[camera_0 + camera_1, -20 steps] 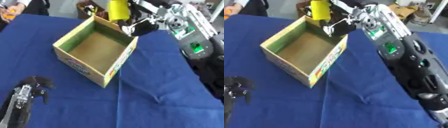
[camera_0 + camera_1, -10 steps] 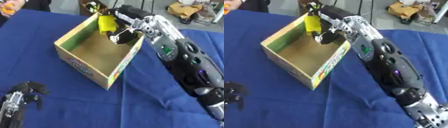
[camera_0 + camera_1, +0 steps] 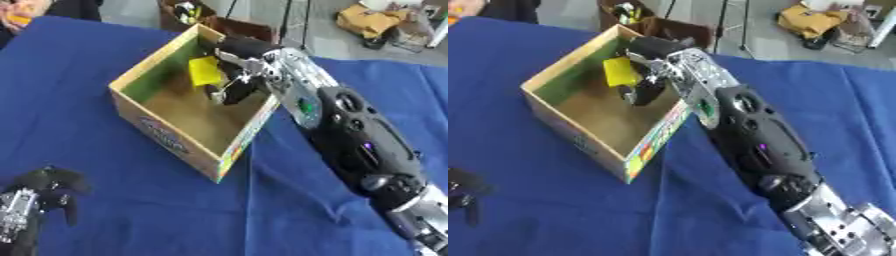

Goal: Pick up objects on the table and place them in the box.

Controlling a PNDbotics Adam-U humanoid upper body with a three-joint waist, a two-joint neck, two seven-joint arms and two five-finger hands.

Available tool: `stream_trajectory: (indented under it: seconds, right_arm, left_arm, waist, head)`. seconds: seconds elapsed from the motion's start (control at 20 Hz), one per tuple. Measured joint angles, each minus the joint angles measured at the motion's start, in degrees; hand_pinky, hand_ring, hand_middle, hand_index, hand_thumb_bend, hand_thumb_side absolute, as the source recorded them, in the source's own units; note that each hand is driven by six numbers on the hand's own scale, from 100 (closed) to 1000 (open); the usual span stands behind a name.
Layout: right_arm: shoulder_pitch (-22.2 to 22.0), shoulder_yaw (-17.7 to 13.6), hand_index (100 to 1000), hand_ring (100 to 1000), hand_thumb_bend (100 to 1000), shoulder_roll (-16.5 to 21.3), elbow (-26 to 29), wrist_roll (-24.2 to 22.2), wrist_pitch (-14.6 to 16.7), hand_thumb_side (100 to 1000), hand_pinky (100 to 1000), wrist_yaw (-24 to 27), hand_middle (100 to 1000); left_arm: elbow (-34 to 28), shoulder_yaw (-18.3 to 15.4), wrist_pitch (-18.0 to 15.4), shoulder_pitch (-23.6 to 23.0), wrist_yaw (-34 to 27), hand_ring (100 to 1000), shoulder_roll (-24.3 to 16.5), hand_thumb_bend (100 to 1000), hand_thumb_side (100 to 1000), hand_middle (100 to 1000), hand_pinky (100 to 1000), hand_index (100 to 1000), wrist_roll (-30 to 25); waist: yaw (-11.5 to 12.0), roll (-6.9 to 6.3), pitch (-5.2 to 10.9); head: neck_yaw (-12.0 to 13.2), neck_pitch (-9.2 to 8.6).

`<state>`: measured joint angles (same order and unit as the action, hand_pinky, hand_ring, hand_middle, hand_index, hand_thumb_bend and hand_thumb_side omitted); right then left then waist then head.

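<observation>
An open cardboard box (image 3: 179, 142) with a green inner wall stands on the blue cloth, left of the middle. My right hand (image 3: 234, 84) reaches down inside it from the far right rim, its arm stretching back to the lower right. Its fingers are curled on a yellow object (image 3: 205, 71), which hangs inside the box near the far wall. I cannot see whether the object touches the box floor. My left hand (image 3: 39, 192) rests idle at the lower left corner, fingers relaxed and holding nothing.
Blue cloth (image 3: 96, 60) covers the table around the box. Beyond the far edge stands a brown bin (image 3: 645, 20) with small items, and cardboard pieces (image 3: 811, 20) lie on the floor. A person's sleeve shows at the upper left corner.
My right hand has carried the yellow object from above the box's far rim down into the box. The view has shifted as well. The left hand stays put.
</observation>
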<state>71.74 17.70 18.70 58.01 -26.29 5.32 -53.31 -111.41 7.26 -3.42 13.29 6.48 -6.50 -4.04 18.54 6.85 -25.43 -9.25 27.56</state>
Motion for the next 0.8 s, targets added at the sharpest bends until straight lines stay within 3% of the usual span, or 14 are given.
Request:
stream_trajectory:
  seconds: [0.2, 0.35, 0.5, 0.65, 0.8]
  right_arm:
    - [0.41, -0.22, 473, 546, 100, -0.78, -1.78, 0.12, 1.14, 258, 572, -1.33, 290]
    - [0.64, -0.38, 663, 591, 100, -0.9, -2.47, -0.23, 1.96, 380, 611, -2.51, 403]
    - [0.9, -0.43, 759, 643, 100, -1.06, -2.83, -1.22, 2.91, 437, 634, -3.85, 457]
    - [1.21, -0.72, 888, 757, 100, -1.26, -2.86, -2.56, 3.53, 531, 683, -5.16, 551]
    - [1.38, -0.86, 951, 824, 100, -1.28, -2.85, -3.95, 3.63, 582, 715, -6.75, 630]
  left_arm:
    - [0.0, 0.29, 0.02, 0.28, 0.06, 547, 0.01, 100, 963, 479, 252, 616, -0.09]
    - [0.0, 0.3, 0.02, 0.28, 0.06, 547, 0.01, 100, 965, 479, 253, 617, -0.13]
    - [0.0, 0.3, 0.09, 0.28, 0.08, 548, 0.01, 100, 967, 480, 253, 617, -0.22]
    - [0.0, 0.3, 0.08, 0.28, 0.12, 549, 0.02, 100, 969, 480, 255, 618, -0.26]
    - [0.01, 0.3, 0.05, 0.28, 0.14, 549, 0.02, 100, 970, 481, 256, 620, -0.32]
  waist:
    - [0.23, 0.06, -0.05]
    - [0.19, 0.06, -0.05]
    - [0.12, 0.06, -0.05]
    - [0.01, 0.05, -0.05]
    - [-0.08, 0.05, -0.05]
  head:
    - [-0.03, -0.02]
    - [-0.04, -0.03]
    - [-0.04, -0.03]
    - [-0.04, -0.03]
    - [-0.04, -0.04]
